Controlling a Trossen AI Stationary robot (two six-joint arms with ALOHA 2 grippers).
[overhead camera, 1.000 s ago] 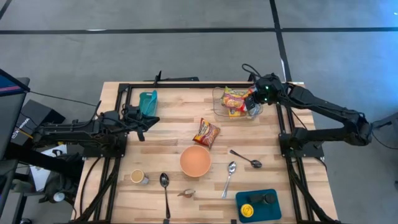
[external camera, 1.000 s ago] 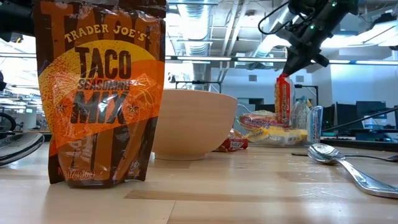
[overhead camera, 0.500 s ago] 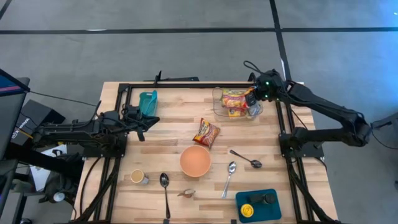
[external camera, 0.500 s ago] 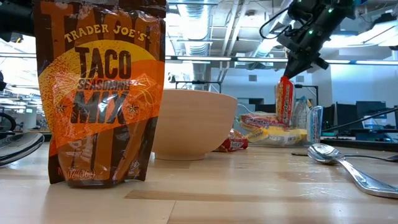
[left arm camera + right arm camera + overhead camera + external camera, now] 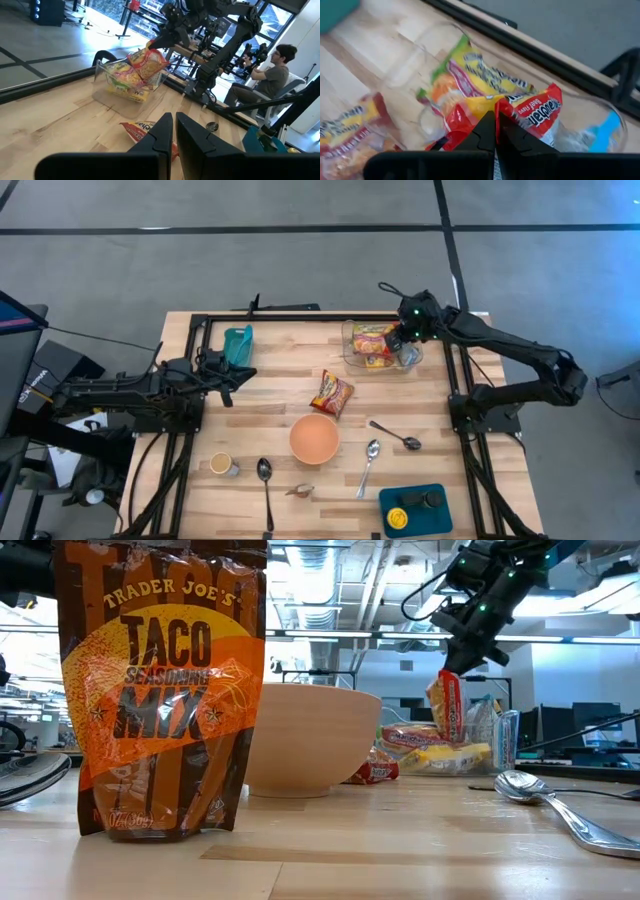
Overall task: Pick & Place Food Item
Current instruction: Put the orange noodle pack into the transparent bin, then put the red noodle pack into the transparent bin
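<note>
A ramen packet [image 5: 446,703] was pinched by the closed right gripper [image 5: 398,340] above the clear container [image 5: 352,358]. The left gripper [image 5: 228,382], fingers closed and empty, was parked at table's left.

On the bench [image 5: 280,385] I count three spoons: one [image 5: 265,490] at lower centre-left, one [image 5: 369,465] right of the bowl, one [image 5: 397,437] a little above that; one orange-pink bowl [image 5: 314,438] near the middle; one clear container [image 5: 380,346] at upper right with several noodle packets, the exact number hard to tell; one packet [image 5: 332,392] lying loose at centre; one teal cup [image 5: 238,345] upper left; one small cup [image 5: 222,465] lower left; one teal tray [image 5: 415,510] lower right; two arms.
</note>
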